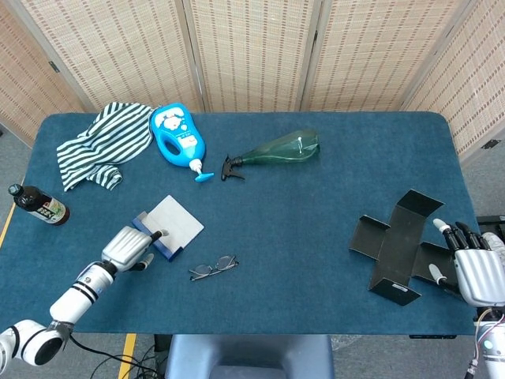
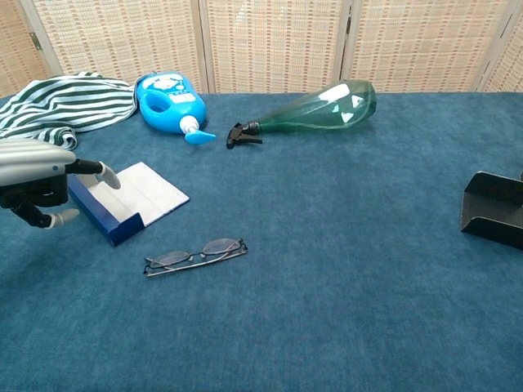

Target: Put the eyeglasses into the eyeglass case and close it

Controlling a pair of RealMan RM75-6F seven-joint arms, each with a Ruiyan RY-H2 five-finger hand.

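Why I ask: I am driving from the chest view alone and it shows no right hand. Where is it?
Observer: The right hand is at the near right corner of the table, fingers apart, holding nothing.
Operator: Is it close to the black thing at my right edge?
Observer: Yes. That is an unfolded black box lying flat, and the hand is at its right side. I cannot tell whether they touch.
Operator: Anything left of the left hand that I can't see?
Observer: A dark bottle lies at the table's left edge, apart from the left hand.
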